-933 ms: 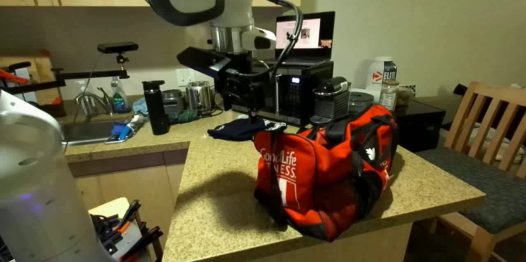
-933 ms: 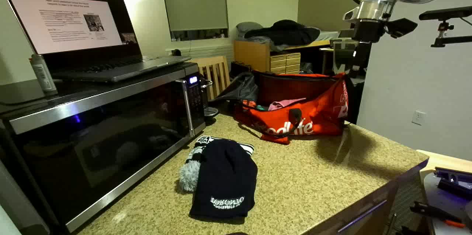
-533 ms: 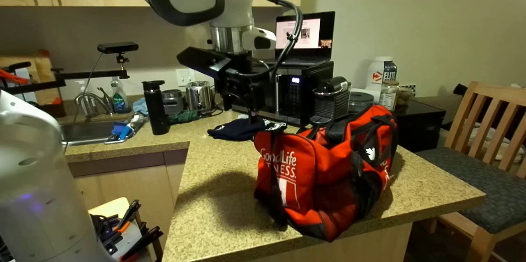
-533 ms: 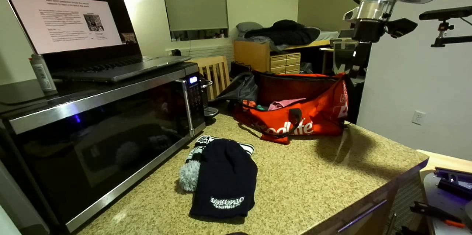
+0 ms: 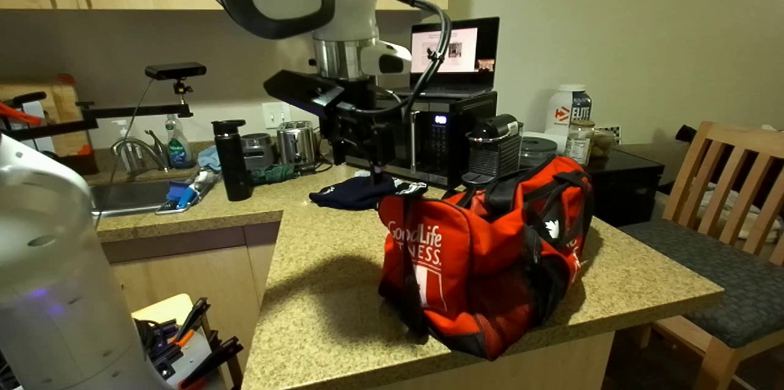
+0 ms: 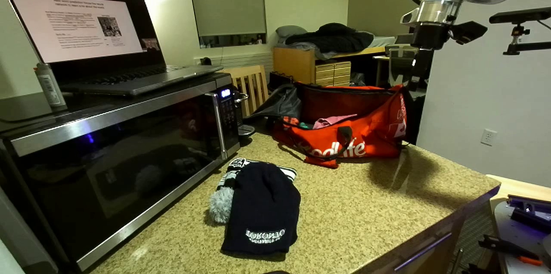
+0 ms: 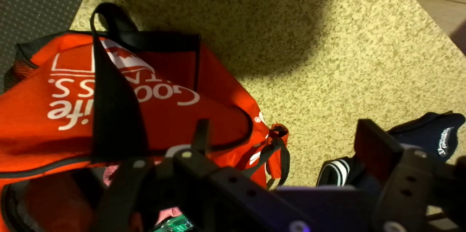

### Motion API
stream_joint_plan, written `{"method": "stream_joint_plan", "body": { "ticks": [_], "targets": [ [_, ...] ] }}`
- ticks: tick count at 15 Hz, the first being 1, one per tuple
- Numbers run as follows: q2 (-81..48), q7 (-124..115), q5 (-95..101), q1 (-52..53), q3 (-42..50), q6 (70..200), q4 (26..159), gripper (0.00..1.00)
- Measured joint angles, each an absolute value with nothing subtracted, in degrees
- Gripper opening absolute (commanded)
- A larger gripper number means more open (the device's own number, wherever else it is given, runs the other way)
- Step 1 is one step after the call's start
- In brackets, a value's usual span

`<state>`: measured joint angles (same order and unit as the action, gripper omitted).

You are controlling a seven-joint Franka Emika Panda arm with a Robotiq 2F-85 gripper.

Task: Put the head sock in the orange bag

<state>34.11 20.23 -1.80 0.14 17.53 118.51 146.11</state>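
Nearest to you in an exterior view, the orange bag (image 5: 484,255) stands on the counter (image 5: 318,243), a bottom corner of it reaching the near edge and its white-lettered end panel turned toward the near left corner. Its mouth gapes along the top, and in an exterior view you can make out pink cloth (image 6: 331,121) inside, just beside a green item (image 6: 306,126). Next back is your gripper (image 7: 284,135), hanging in the air by the lettered end of the bag, its fingers pointing down and spread wide; in the wrist view one finger shows against the bag. Beyond it you have the head sock (image 6: 264,205), dark navy with white TORONTO lettering, lying flat on the counter near the inner corner of the left edge, outside the bag and apart from it. In an exterior view the fingertips cross in front of it, but they hang clear. It lies partly over a striped knit piece (image 6: 231,178) with a grey pom-pom (image 6: 221,205), which shows on the side toward the microwave (image 6: 125,158). The microwave stands behind them, an open laptop (image 5: 463,50) with a lit screen on top and a coffee machine (image 5: 493,148) just beside it. Past the inner corner a black bottle (image 5: 231,160) stands upright, with a toaster (image 5: 296,142) farther back.
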Motion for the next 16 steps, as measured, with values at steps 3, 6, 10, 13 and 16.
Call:
{"method": "stream_joint_plan", "body": {
  "ticks": [3,6,10,13,16],
  "targets": [
    [34.0,20.2,-1.8,0.3,16.9,118.5,146.1,1.0],
    [32.8,20.7,-2.4,1.8,15.4,118.4,145.6,1.0],
    [28.8,23.7,-4.7,5.4,13.9,118.4,142.9,1.0],
    [24.2,26.5,-6.2,7.5,12.7,118.1,139.5,1.0],
    [19.9,29.0,-6.8,8.1,11.5,117.4,136.0,1.0]
  ]
}}
